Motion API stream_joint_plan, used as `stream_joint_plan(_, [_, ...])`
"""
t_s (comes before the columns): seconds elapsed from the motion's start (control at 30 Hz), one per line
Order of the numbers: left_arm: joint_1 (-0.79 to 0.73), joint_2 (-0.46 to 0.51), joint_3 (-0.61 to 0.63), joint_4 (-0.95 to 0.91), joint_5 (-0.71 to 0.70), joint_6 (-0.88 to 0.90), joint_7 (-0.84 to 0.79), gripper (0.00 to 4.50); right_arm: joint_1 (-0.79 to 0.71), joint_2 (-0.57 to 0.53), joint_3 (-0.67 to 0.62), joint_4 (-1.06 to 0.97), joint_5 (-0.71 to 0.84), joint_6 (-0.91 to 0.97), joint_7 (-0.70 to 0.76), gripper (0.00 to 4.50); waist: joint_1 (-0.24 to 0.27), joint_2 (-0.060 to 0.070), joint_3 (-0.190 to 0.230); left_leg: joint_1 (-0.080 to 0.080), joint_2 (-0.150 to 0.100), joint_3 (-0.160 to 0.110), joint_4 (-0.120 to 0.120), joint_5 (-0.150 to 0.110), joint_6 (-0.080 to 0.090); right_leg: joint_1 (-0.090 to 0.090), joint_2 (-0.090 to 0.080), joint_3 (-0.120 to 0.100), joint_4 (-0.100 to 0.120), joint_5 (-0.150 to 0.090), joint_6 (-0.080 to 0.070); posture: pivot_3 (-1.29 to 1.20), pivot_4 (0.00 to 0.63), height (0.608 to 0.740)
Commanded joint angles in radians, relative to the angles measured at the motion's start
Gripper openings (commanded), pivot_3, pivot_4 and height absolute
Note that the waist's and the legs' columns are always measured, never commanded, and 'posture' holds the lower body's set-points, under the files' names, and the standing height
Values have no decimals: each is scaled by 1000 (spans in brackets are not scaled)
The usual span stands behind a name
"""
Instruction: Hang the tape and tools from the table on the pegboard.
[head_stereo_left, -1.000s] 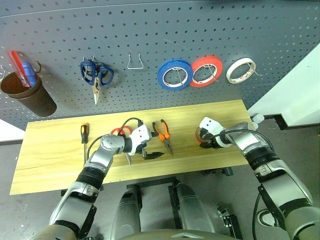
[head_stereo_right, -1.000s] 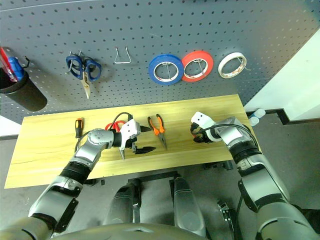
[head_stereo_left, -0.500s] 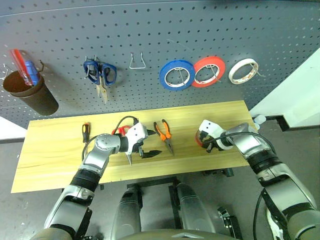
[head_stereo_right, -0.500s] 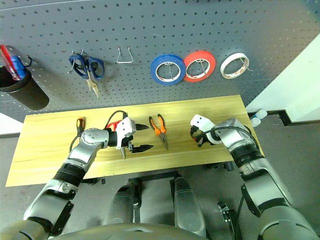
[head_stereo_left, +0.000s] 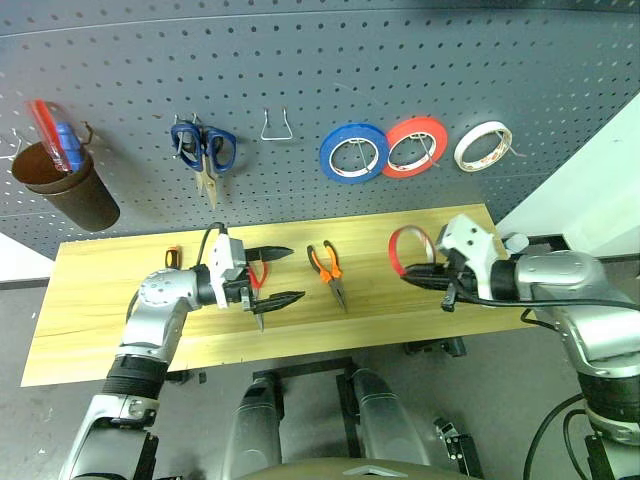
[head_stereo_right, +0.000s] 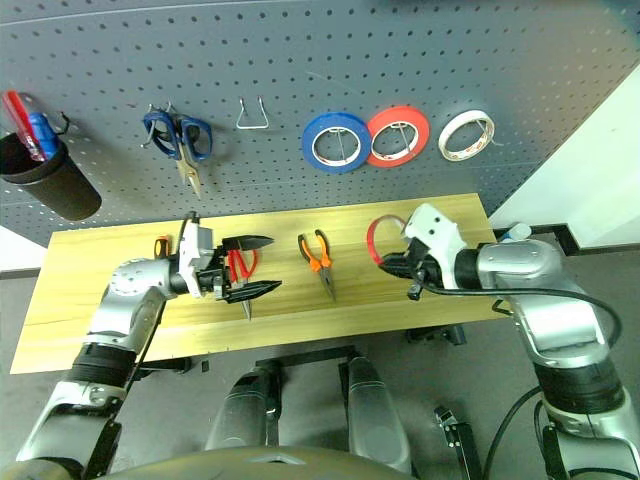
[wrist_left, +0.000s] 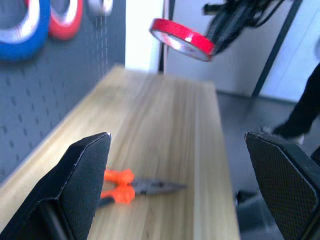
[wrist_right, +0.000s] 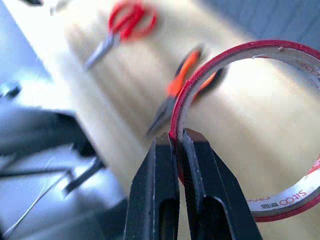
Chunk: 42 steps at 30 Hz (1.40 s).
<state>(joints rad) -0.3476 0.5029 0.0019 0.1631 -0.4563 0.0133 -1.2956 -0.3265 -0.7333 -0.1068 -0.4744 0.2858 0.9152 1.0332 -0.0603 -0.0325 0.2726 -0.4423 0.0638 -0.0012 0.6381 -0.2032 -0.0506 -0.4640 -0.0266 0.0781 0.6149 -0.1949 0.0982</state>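
Two pincers are in view above the tabletop (head_stereo_left: 420, 225). My right pincer (head_stereo_left: 412, 272) is clamped together on the wall of the red tape (head_stereo_left: 405, 249), one finger inside the ring and one outside; the roll is held on edge in the air, clear of the wood, near the right end of the tabletop. In the right wrist view the fingers (wrist_right: 161, 200) pinch the red band (wrist_right: 240, 125) with its pale core facing inward.

My left pincer (head_stereo_left: 272, 275) stands wide apart, pointing level toward the right, and holds nothing. The red-handled scissors (head_stereo_left: 255, 275) lie flat on the tabletop directly beneath it, partly hidden by the fingers. The pliers (head_stereo_left: 328, 272), with orange-and-black handles, lie flat just to the right of that pincer, between the two pincers. The screwdriver (head_stereo_left: 171, 258) lies near the left arm, mostly hidden behind it.

On the pegboard (head_stereo_left: 400, 60) hang blue-handled scissors (head_stereo_left: 205, 152), a bare wire hook (head_stereo_left: 276, 125), a blue roll (head_stereo_left: 352, 152), a second red roll (head_stereo_left: 416, 146), a white roll (head_stereo_left: 483, 145) and a brown cup (head_stereo_left: 60, 185).
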Motion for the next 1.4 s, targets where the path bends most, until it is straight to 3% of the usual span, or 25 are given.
stream_joint_plan(0.03, [6, 28, 64, -86, -79, 47, 4, 4500, -43, 35, -96, -51, 98, -5, -52, 75, -7, 0, -11, 0, 0, 0, 0, 0, 0, 1, 0, 0, -1, 1, 0, -55, 134, 740])
stream_joint_plan(0.2, [28, 62, 126, -170, -142, 111, 34, 4500, -76, 34, -122, -48, 156, -33, -107, 75, -13, -2, -36, 0, 0, 1, 3, 0, 0, 3, -1, 0, -3, 2, 0, -41, 110, 740])
stream_joint_plan(0.47, [56, 79, 206, -222, -207, 156, 82, 4500, -160, 40, -38, 105, 95, -185, -181, 75, -12, -3, -63, 1, 1, 1, 7, 0, 0, 5, 0, 0, -2, 6, -1, 0, 93, 740])
stream_joint_plan(0.8, [11, 82, 197, -282, -168, 159, 195, 4500, -273, 111, 161, 509, -121, -503, -268, 75, -7, -3, -71, 1, 1, 1, 7, 0, 0, 5, 0, 0, -2, 6, -1, 43, 100, 740])
stream_joint_plan(0.97, [-3, 78, 181, -310, -146, 163, 249, 4500, -352, 183, 186, 713, -206, -661, -350, 75, -7, -3, -71, 1, 1, 1, 8, 0, 0, 5, 0, 0, -1, 6, 0, 69, 101, 740])
stream_joint_plan(1.13, [-3, 73, 181, -310, -143, 164, 278, 4500, -405, 238, 199, 796, -232, -726, -366, 75, 0, -2, -71, 1, 1, 1, 7, 0, 0, 5, 1, 0, 0, 7, 1, 75, 100, 740])
stream_joint_plan(1.27, [24, 82, 186, -309, -138, 153, 274, 4500, -419, 240, 198, 810, -236, -714, -342, 1204, 16, -2, -71, 1, 1, 1, 8, 0, 0, 5, 1, 0, 0, 7, 1, 83, 99, 740])
stream_joint_plan(1.4, [62, 89, 197, -299, -133, 133, 261, 4500, -360, 186, 179, 676, -203, -636, -273, 2487, 29, -1, -72, 1, 1, 1, 8, 0, 0, 6, 1, 0, 0, 7, 1, 84, 100, 740])
